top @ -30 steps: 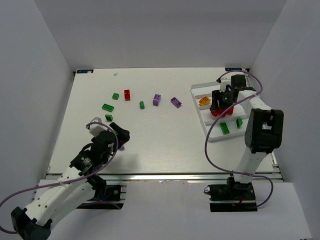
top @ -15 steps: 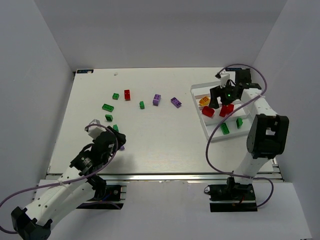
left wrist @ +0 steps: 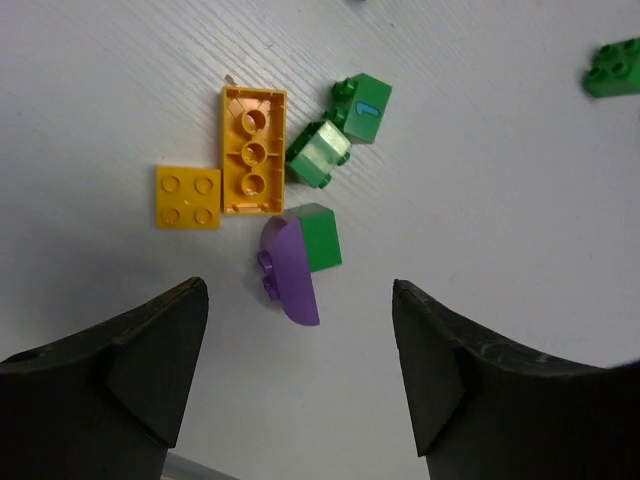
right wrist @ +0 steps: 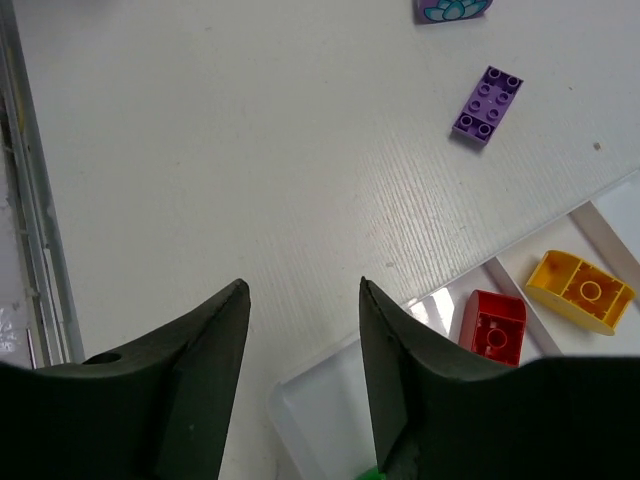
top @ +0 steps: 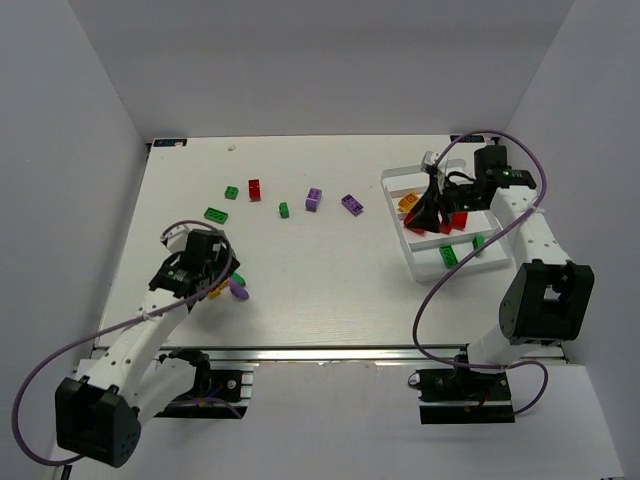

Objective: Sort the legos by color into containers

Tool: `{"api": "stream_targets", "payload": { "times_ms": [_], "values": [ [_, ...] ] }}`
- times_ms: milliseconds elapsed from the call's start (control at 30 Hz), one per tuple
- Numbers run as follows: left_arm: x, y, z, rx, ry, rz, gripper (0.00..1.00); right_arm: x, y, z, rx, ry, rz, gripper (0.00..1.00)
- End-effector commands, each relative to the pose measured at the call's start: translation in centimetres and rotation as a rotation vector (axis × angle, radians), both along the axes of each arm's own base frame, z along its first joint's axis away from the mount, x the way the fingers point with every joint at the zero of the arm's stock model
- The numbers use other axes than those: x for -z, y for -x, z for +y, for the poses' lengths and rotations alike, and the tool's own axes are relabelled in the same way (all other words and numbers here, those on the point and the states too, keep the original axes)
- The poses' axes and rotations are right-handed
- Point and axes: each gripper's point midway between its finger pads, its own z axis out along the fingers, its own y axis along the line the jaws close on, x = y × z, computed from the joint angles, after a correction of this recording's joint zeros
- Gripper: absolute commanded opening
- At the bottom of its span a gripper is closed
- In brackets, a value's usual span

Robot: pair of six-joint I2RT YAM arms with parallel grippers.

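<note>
My left gripper is open and empty, hovering over a small pile: a long orange brick, an orange square, a purple rounded piece and three green bricks. My left gripper stands just short of the purple piece. Green, red and purple legos lie loose mid-table. The white tray holds an orange piece, red bricks and green bricks. My right gripper is open and empty above the tray's left edge.
In the right wrist view my gripper looks down on a purple brick on the table, and on a red brick and a yellow piece in the tray. White walls enclose the table on three sides.
My right gripper has lifted off the red bricks in the tray and moved toward the tray's left edge. My left gripper has shifted left, uncovering the orange and purple pieces.
</note>
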Motion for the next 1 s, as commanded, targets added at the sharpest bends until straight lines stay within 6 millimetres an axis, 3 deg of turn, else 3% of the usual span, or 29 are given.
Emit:
{"api": "stream_targets", "payload": {
  "times_ms": [0, 233, 600, 967],
  "values": [
    [-1.6, -2.3, 0.4, 0.087, 0.028, 0.011, 0.86, -1.9, 0.3, 0.7, 0.014, -0.05, -0.035, 0.53],
    [-2.1, -5.0, 1.2, 0.118, 0.007, 0.055, 0.9, -2.5, -0.5, 0.0, 0.106, -0.026, -0.073, 0.61],
    [0.5, -3.9, 2.2, 0.139, -0.041, 0.138, 0.78, -1.0, -0.5, -0.4, 0.151, -0.008, -0.022, 0.62],
    [2.5, -4.3, 3.7, 0.116, -0.089, 0.195, 0.68, -0.1, -0.3, -0.4, 0.155, -0.002, 0.015, 0.62]
  ]
}}
